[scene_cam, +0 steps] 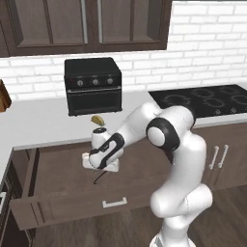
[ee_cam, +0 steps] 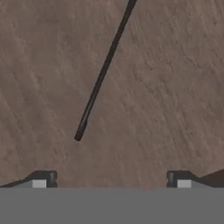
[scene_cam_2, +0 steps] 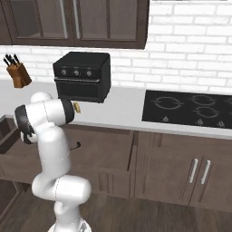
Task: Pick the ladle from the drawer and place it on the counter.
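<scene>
Hand view looks straight down: the claw (ee_cam: 109, 181), spread wide, hovers above the ladle (ee_cam: 103, 74) on the drawer (ee_cam: 175, 87) floor.

A white brick wall (scene_cam: 212, 43) fills the 12 o'clock area, with dark brown upper cabinets (scene_cam: 87, 24) hung against it. Dark brown lower cabinets with white bar handles (scene_cam_2: 199, 171) sit at 4 o'clock, above a dark wood-plank floor (scene_cam_2: 149, 217).
</scene>
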